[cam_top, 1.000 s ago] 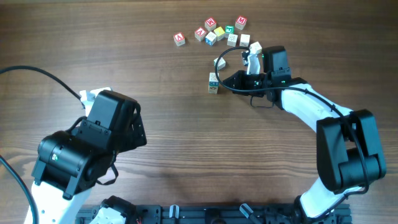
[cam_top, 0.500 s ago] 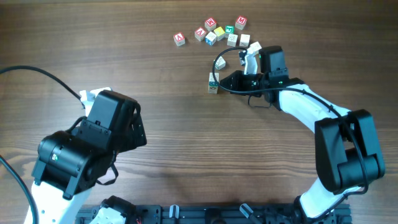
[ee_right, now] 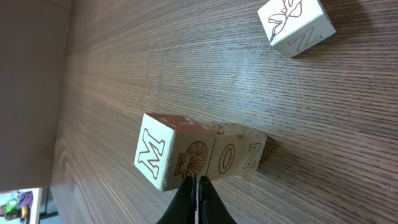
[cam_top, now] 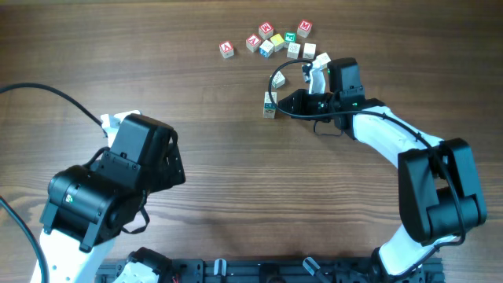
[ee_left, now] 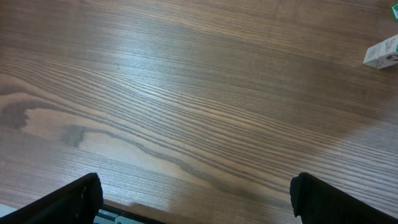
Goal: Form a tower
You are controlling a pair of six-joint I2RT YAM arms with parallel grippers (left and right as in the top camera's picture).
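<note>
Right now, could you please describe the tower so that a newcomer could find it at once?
Find the right gripper, reaching beyond the middle of the wooden table. Directly at its shut fingertips stands the tower. Unlike the loose cubes scattered farther back, its pale letter cubes sit one upon another, apart from the cluster.

Overhead: fixed, high, straight down on table; arm bases at 6 o'clock.
Left wrist: low over bare wood, own fingertips at 7 and 5 o'clock.
Right wrist: very near tower, frame rolled sideways (stack reads horizontal).
Shared with overhead: tower, at its 1 o'clock.
</note>
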